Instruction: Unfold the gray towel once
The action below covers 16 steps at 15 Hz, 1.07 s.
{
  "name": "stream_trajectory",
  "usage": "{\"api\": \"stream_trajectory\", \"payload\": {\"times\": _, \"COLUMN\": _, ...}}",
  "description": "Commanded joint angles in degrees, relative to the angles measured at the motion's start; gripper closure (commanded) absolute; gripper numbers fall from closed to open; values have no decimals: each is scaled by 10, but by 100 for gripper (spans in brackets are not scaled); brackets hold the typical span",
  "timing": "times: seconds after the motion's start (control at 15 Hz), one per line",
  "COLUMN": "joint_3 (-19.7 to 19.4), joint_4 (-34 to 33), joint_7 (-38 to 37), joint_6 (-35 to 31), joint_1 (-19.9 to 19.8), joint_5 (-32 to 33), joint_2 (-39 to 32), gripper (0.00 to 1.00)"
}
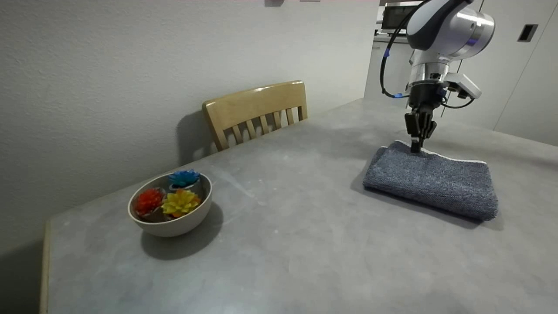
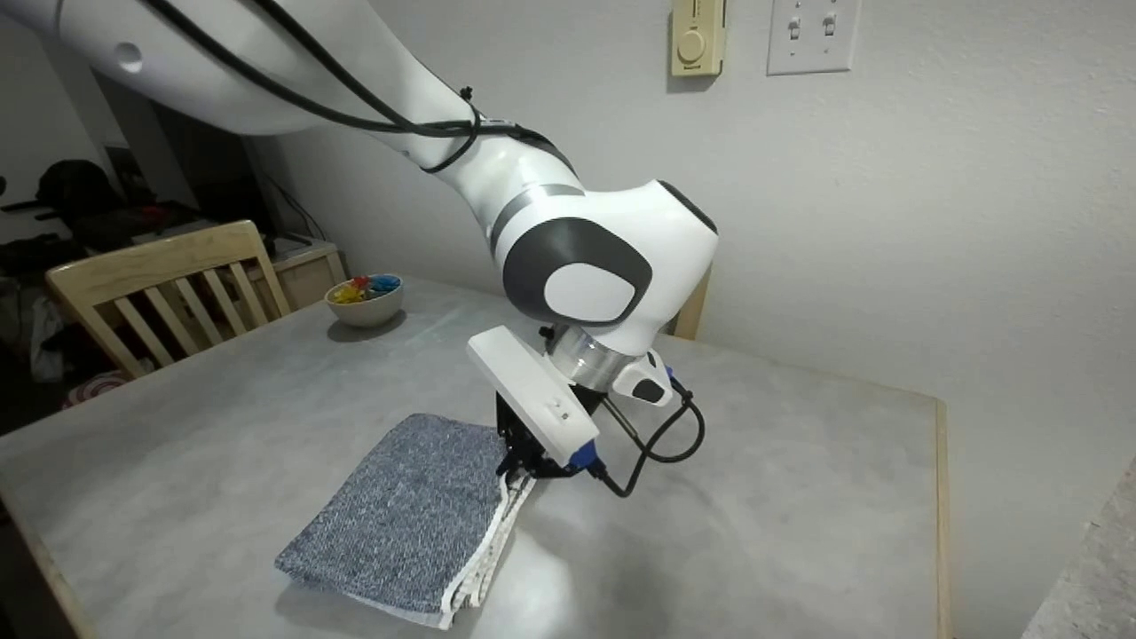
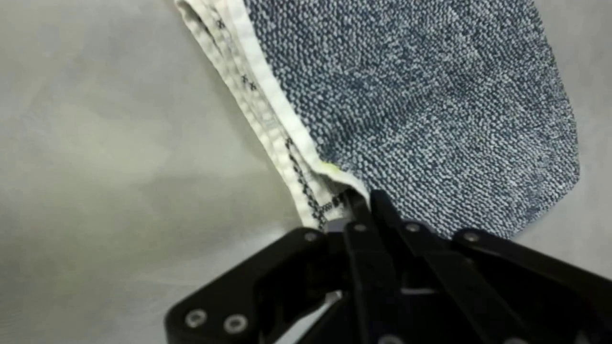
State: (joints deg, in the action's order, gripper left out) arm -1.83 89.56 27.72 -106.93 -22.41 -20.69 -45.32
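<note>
Black two-fingered claw [image 3: 367, 197]: pinching folded blue-gray terry towel [image 3: 420, 95] by one edge
Towel: below claw, mostly to one side

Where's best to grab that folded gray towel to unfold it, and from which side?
I'd grip the gray towel by the top layer's white hem, near the end where the gripper pinches it, coming from above on the hemmed side: the hem arches off the lower layers there, so that layer should come up alone.

Towel [image 1: 431, 185] and bowl [image 1: 185, 226] on table [image 1: 287, 248]
</note>
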Motion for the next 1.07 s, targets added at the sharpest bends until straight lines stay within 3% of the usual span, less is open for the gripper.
{"api": "stream_trajectory", "payload": {"times": 0.0, "joint_3": 6, "joint_4": 9, "joint_7": -5, "joint_6": 6, "joint_1": -9, "joint_5": -4, "joint_2": 2, "gripper": 60}}
{"api": "stream_trajectory", "payload": {"times": 0.53, "joint_3": 6, "joint_4": 4, "joint_7": -5, "joint_6": 17, "joint_1": -12, "joint_5": -2, "joint_2": -9, "gripper": 2}}
{"api": "stream_trajectory", "payload": {"times": 0.6, "joint_3": 6, "joint_4": 3, "joint_7": -6, "joint_6": 21, "joint_1": -13, "joint_5": -3, "joint_2": -10, "gripper": 22}}
{"api": "stream_trajectory", "payload": {"times": 0.73, "joint_3": 6, "joint_4": 4, "joint_7": -6, "joint_6": 27, "joint_1": -13, "joint_5": -4, "joint_2": -11, "gripper": 32}}
{"api": "stream_trajectory", "payload": {"times": 1.0, "joint_3": 6, "joint_4": 6, "joint_7": -6, "joint_6": 29, "joint_1": -14, "joint_5": -4, "joint_2": -14, "gripper": 70}}
